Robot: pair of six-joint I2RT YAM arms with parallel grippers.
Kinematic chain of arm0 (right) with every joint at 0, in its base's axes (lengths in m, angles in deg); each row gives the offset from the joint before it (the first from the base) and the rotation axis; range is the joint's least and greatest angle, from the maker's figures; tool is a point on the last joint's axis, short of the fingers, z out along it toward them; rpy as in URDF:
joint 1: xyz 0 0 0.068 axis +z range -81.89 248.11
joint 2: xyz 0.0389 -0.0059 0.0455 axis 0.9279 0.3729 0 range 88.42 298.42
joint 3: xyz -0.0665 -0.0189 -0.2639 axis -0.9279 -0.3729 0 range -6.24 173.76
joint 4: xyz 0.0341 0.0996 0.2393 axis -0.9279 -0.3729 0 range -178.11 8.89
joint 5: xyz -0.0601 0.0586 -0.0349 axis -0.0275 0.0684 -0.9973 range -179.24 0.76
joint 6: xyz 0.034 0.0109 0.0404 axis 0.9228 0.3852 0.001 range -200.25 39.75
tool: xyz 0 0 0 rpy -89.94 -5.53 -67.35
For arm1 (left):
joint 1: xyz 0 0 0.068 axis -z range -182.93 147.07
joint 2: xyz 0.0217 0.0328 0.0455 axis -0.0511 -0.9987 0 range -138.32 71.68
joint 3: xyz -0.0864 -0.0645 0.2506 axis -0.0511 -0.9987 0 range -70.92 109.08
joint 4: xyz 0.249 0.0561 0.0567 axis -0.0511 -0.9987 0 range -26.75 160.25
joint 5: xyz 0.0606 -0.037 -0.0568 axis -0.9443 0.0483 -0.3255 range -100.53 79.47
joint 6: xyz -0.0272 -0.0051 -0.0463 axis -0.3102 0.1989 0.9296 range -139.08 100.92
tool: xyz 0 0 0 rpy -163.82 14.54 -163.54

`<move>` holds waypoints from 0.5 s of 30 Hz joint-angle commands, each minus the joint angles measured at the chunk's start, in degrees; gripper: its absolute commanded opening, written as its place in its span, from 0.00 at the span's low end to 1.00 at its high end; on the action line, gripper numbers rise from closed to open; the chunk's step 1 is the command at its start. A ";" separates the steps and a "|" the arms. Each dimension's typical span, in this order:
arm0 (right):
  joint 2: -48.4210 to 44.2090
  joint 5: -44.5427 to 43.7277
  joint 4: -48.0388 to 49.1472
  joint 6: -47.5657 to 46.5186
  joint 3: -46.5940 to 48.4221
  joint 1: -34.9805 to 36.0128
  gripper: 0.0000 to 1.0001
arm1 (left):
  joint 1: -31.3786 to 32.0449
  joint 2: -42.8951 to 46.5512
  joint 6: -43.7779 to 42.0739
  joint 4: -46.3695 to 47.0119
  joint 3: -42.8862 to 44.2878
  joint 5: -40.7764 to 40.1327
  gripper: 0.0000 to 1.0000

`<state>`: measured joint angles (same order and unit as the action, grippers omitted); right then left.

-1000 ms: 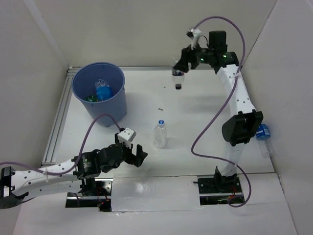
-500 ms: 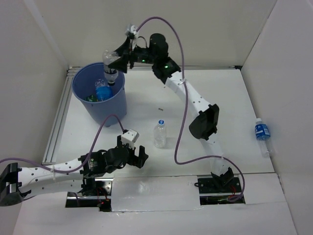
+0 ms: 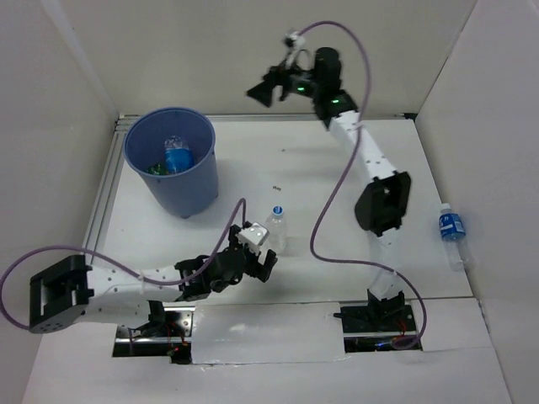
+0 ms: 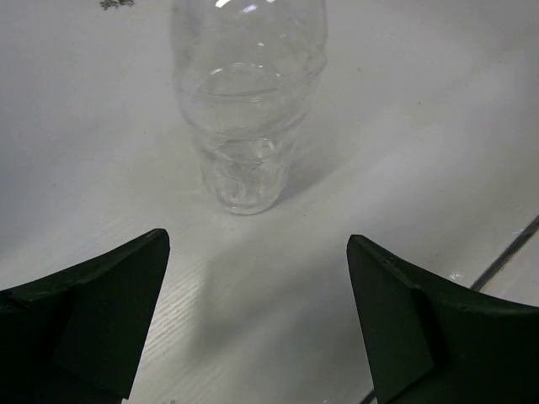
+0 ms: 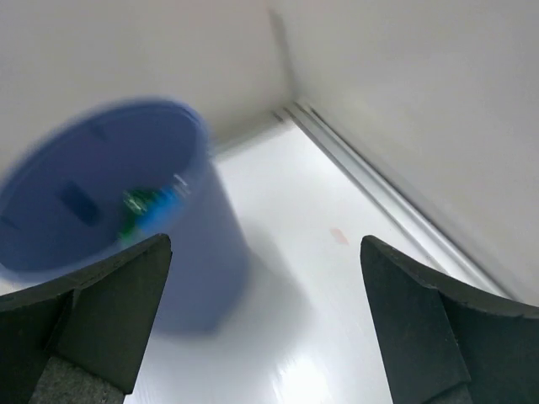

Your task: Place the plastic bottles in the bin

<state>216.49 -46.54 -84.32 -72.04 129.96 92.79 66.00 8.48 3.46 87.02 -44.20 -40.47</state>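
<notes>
Left end effector (image 4: 257, 244), jaws apart, faces an upright clear bottle (image 3: 275, 229) mid-bench (image 3: 320, 168); right end effector (image 3: 257, 91), apart and empty, hovers over the far edge near the bin (image 3: 135, 156).

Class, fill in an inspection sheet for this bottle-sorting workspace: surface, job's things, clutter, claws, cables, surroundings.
Surface: white table, no spills seen.
Job's things: blue bin at far left, holding a blue-labelled bottle and a green bottle; clear bottle upright mid-table; lying bottle by the right wall.
Clutter: small dark speck on the table.
Claws: left claw open, empty, facing the clear bottle; right claw open, empty, raised to the right of the bin.
Cables: purple left cable and purple right cable loop freely; no snag seen.
Surroundings: white walls; metal rail along the left edge.
</notes>
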 commanded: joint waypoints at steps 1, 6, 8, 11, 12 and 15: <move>-15.16 3.96 -8.36 -3.61 -11.62 -10.43 1.00 | -0.89 -5.43 -4.44 17.48 0.61 2.15 0.99; -33.30 8.80 -13.76 -19.34 -43.13 -19.58 1.00 | -2.13 -17.80 -5.75 23.12 5.44 -2.75 0.99; -41.44 10.12 -14.38 -21.47 -50.47 -23.71 1.00 | -4.14 -20.90 -5.76 26.02 8.25 -3.55 0.99; -49.64 11.53 -16.82 -23.49 -61.65 -28.19 1.00 | -5.90 -25.03 -5.76 27.87 11.84 -0.48 0.98; -51.41 11.53 -17.71 -26.28 -63.50 -28.99 1.00 | -5.91 -25.74 -5.76 27.35 12.91 0.22 0.89; -56.68 9.87 -19.30 -27.63 -69.22 -32.94 0.96 | -5.91 -25.84 -5.76 26.73 14.32 1.36 0.56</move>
<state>163.60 -37.42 -101.04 -94.66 63.85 62.92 59.96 -17.62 -1.21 106.58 -32.42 -40.07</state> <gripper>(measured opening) 0.969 0.642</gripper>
